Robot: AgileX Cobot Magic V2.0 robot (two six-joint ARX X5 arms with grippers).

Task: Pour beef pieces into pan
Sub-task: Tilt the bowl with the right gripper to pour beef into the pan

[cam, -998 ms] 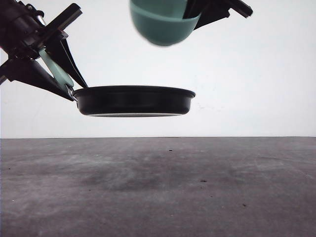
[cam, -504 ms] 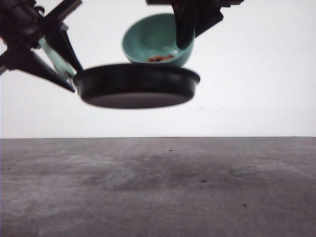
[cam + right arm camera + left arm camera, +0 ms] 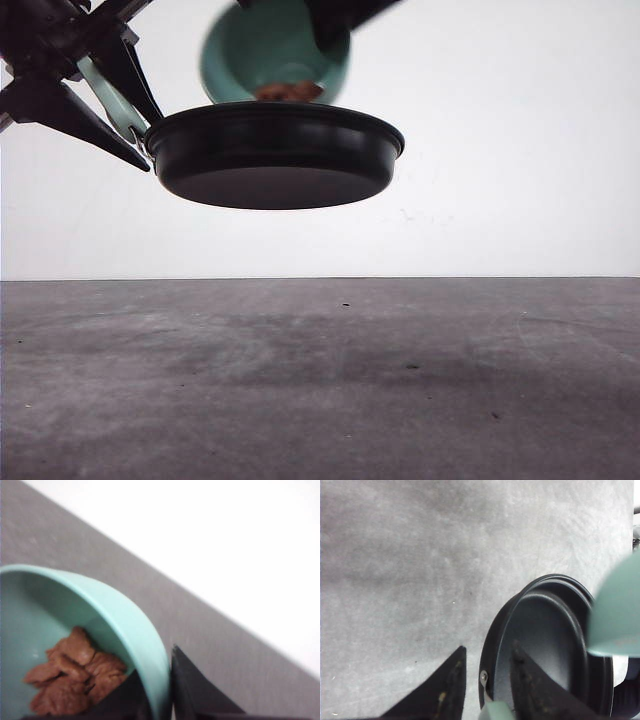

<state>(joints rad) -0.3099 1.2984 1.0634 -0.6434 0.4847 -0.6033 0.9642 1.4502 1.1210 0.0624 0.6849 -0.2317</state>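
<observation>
Overhead, blurred bowl (image 3: 262,55) tipped behind pan (image 3: 275,155), beef pieces (image 3: 75,677) half-hidden, both grippers clamped.

**Camera placement and shared coverage**

The front view is taken from low, near table (image 3: 320,380) height, facing forward toward a pale wall; the pan (image 3: 275,155) is seen from slightly beneath. The left wrist view is directed down at the table from close above the pan (image 3: 545,650), past two dark fingers (image 3: 445,690). The right wrist view is held very close to the teal bowl (image 3: 125,625), its rim and the beef pieces (image 3: 75,677) shown. Pan and bowl are shared with the front view.
</observation>
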